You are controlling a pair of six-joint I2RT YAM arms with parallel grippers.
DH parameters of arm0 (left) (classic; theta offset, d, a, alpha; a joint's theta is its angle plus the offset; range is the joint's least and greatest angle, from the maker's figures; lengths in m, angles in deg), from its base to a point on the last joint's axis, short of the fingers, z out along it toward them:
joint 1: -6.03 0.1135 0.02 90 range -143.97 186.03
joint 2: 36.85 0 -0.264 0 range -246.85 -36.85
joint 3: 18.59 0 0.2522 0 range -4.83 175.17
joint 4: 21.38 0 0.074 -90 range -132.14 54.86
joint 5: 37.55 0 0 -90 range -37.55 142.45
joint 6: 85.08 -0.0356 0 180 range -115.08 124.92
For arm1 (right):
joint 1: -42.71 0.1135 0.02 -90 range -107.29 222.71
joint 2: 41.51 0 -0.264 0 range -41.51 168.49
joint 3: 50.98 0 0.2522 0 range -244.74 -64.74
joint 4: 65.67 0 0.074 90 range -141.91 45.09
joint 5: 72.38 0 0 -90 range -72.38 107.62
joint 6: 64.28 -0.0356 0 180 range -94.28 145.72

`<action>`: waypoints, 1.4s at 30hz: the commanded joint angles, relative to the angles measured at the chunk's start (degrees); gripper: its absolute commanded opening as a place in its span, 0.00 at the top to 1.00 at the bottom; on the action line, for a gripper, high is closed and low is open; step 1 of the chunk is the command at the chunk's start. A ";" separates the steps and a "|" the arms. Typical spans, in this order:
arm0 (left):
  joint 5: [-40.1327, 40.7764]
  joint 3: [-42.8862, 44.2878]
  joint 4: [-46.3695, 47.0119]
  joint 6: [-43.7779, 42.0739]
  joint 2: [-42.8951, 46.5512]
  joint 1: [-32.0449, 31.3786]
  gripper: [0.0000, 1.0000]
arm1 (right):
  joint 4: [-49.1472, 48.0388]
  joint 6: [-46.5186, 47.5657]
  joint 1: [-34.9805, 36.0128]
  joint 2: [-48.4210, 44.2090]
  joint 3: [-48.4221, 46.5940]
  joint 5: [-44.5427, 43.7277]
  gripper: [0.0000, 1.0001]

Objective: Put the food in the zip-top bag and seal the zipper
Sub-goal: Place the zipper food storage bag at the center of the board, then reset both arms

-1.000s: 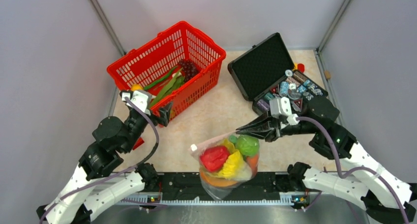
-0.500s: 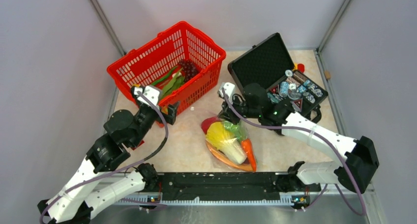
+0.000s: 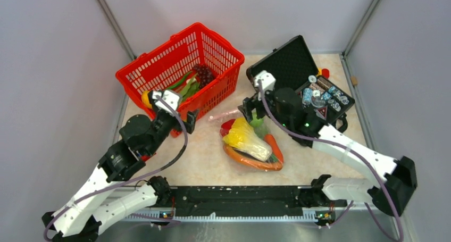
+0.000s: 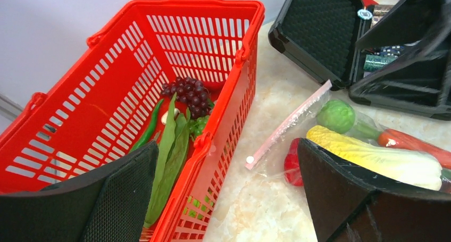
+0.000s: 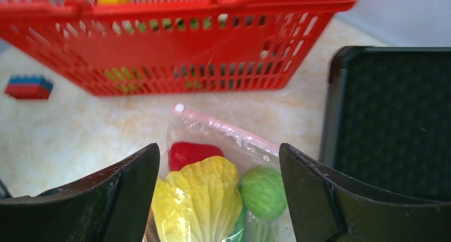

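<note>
The left pincer [image 4: 226, 142] and right pincer [image 5: 218, 146] both gaped empty; the zip-top bag [image 3: 254, 156] lay on the worktop [image 3: 207, 165] beside the basket [image 3: 213, 96]; its zipper [image 4: 290, 124] looked sealed, so a nudge would not spill food [image 3: 245, 139].

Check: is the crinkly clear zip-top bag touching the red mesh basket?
Apart. Right wrist view shows bare beige tabletop between the red mesh basket and the clear zip-top bag's pink zipper strip.
</note>
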 commanded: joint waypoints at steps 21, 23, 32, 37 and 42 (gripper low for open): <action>-12.53 6.09 1.04 20.40 -14.86 16.95 0.01 | -7.82 -20.15 -1.85 -27.90 23.21 -21.47 0.07; -12.07 6.58 -0.50 22.67 -16.42 19.48 0.01 | -7.53 -20.32 -2.11 -28.20 23.53 -21.66 0.07; -7.60 10.58 -4.34 28.91 -19.90 24.46 0.01 | 1.42 -23.33 -10.03 -26.19 18.19 -16.43 0.07; -0.40 11.48 -5.38 31.34 -21.71 24.45 0.01 | 1.40 -20.90 -11.12 -26.54 16.52 -15.71 0.07; 3.45 11.09 -5.35 31.42 -21.63 24.46 0.01 | 1.72 -19.86 -11.17 -27.02 14.90 -16.22 0.07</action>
